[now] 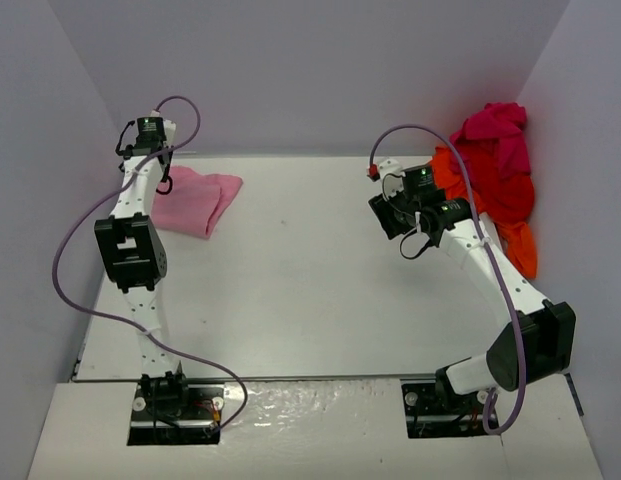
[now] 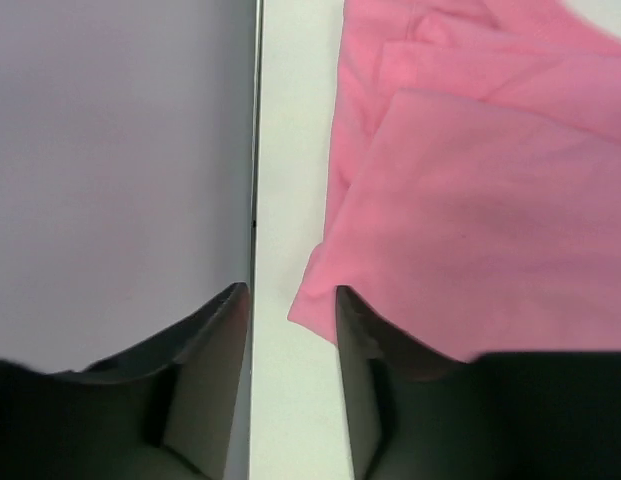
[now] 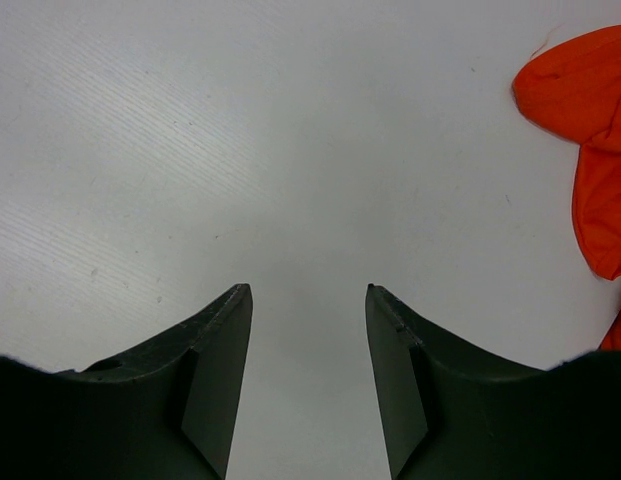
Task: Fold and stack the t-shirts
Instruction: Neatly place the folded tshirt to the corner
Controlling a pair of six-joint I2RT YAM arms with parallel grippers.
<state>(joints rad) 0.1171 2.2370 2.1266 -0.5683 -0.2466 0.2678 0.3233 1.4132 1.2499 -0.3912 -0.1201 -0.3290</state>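
Observation:
A light pink t-shirt [image 1: 197, 201] lies folded at the table's back left. In the left wrist view its layered cloth [image 2: 470, 200] fills the right side, and one corner ends just beyond my right fingertip. My left gripper [image 1: 158, 165] [image 2: 293, 290] is closing at the shirt's left edge, with only bare table between the fingers. Orange [image 1: 518, 240], red [image 1: 505, 190] and magenta [image 1: 490, 125] t-shirts sit heaped at the back right. My right gripper [image 1: 387, 214] [image 3: 308, 288] hangs open over bare table, left of the heap. An orange fold [image 3: 590, 120] shows at its right.
The grey left wall [image 2: 110, 150] meets the table right beside my left gripper. The right wall [image 1: 590, 150] backs the heap. White table [image 1: 310, 270] spreads between the two arms.

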